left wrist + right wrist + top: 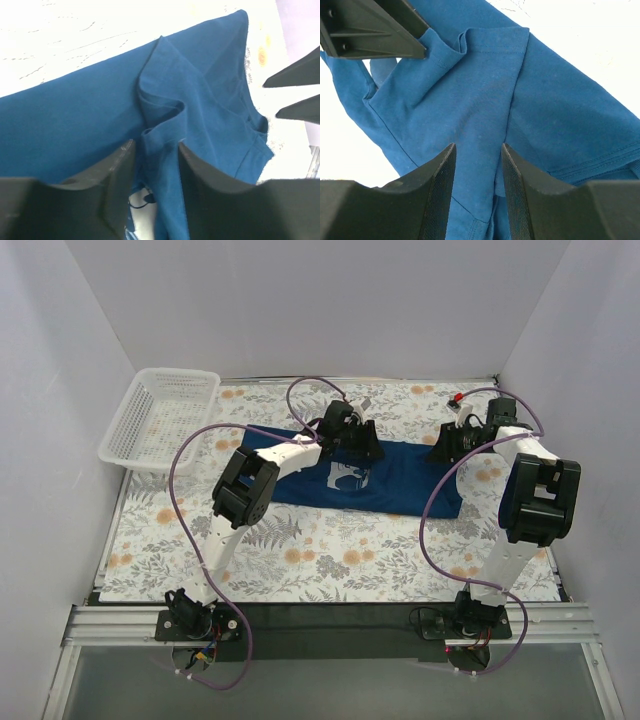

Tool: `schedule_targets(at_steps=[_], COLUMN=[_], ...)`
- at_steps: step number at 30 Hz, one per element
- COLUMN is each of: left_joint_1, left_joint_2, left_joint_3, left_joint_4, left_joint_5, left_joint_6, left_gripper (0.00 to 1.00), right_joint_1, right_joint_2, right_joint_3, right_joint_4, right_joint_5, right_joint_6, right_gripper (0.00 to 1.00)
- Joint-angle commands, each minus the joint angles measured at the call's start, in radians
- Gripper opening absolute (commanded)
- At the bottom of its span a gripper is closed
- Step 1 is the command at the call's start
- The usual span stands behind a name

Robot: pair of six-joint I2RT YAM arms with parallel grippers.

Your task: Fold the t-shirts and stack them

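Observation:
The dark navy t-shirt [405, 488] lies folded into a long band across the flowered table, its pale chest graphic [350, 476] facing up. My left gripper [360, 448] is down on the band's far edge. In the left wrist view [155, 145] its jaws stand half closed around a raised ridge of the t-shirt [165, 112], with a gap beside the left finger. My right gripper [445, 450] hovers at the right end, over the sleeve [480, 75]. Its jaws [477, 146] are apart, with cloth lying flat below them.
A white lattice basket [160, 415] stands at the back left corner. White walls close in the table on three sides. The right gripper's fingertips [295, 75] show beyond the shirt's end in the left wrist view. A left finger [375, 30] shows in the right wrist view.

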Motion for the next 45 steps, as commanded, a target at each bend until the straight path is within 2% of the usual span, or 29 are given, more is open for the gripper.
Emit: schedule_targets(at_steps=[1,9,17,27,35,45], left_joint_1=[-0.006,-0.006,0.006,0.017,0.017,0.017], left_joint_2=[-0.001,0.005,-0.046,-0.092,-0.138,-0.144], left_joint_3=[0.056,0.088,0.038,-0.025,-0.087,-0.116], left_joint_4=[-0.028,-0.043,-0.059,-0.075,-0.043,-0.017], left_joint_5=[0.007,0.002,-0.117,-0.191,-0.196,-0.169], left_joint_6=[0.004,0.007,0.022,0.021,0.025,0.024], left_gripper=[0.35,0.01,0.00,0.00,0.00,0.00], right_joint_1=[-0.009,-0.016,-0.018,-0.018,-0.016,0.056], right_joint_2=[-0.002,0.000,-0.002,0.013,0.044,0.153], right_joint_3=[-0.011,-0.013,-0.014,-0.013,-0.004,0.160], right_joint_4=[-0.006,-0.004,-0.004,-0.004,0.005,0.007], right_joint_5=[-0.033,-0.036,-0.030,0.001,0.011,0.019], right_joint_6=[-0.011,-0.011,-0.013,-0.015,-0.011,0.018], right_gripper=[0.41,0.41,0.40,0.40,0.40,0.41])
